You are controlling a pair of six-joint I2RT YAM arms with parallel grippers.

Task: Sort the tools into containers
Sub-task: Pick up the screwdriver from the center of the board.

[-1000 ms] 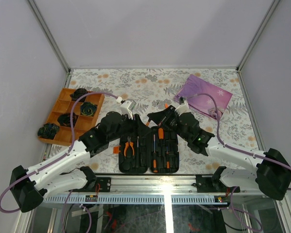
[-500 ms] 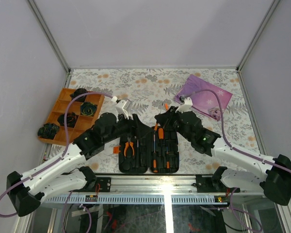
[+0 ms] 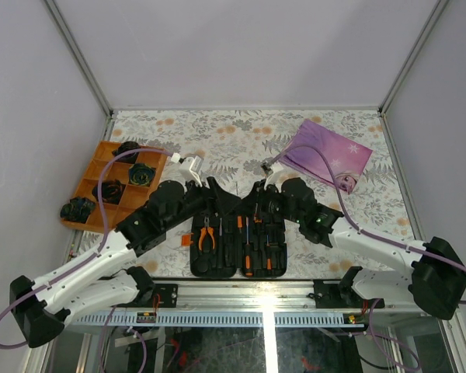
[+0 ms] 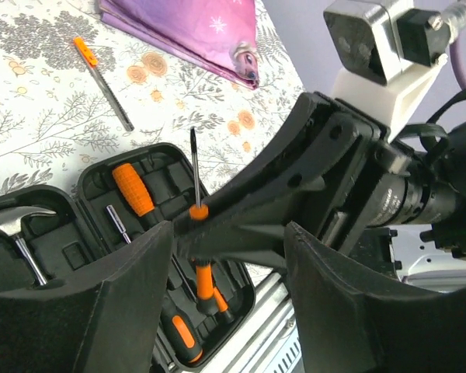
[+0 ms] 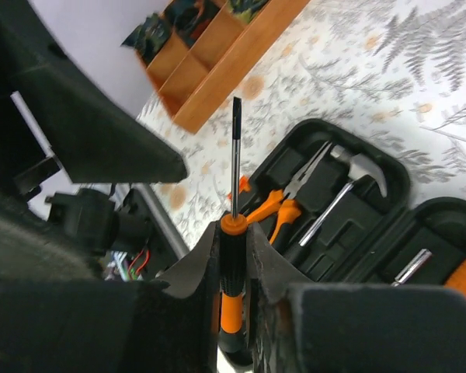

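The right gripper [image 5: 233, 233] is clenched on the handle of 1 screwdriver [image 5: 236, 155], whose shaft sticks straight out ahead of the jaws. Below them lies the open tool case [image 5: 394, 175], with pliers [image 5: 276, 206] and hammer [image 5: 349, 183] seated in it. The left gripper [image 4: 229, 233] is released and empty, just beside the right one. I think the shaft should be lowered parallel to a free slot and let go only once the handle sits in it.

Table [image 3: 241, 132]: floral-print cloth, grey leaves, orange blooms. Walls [image 3: 241, 47]: plain pale lilac at 9, 12 and 3 o'clock. Aluminium corner posts [image 3: 78, 56] at 11 and 1 o'clock.
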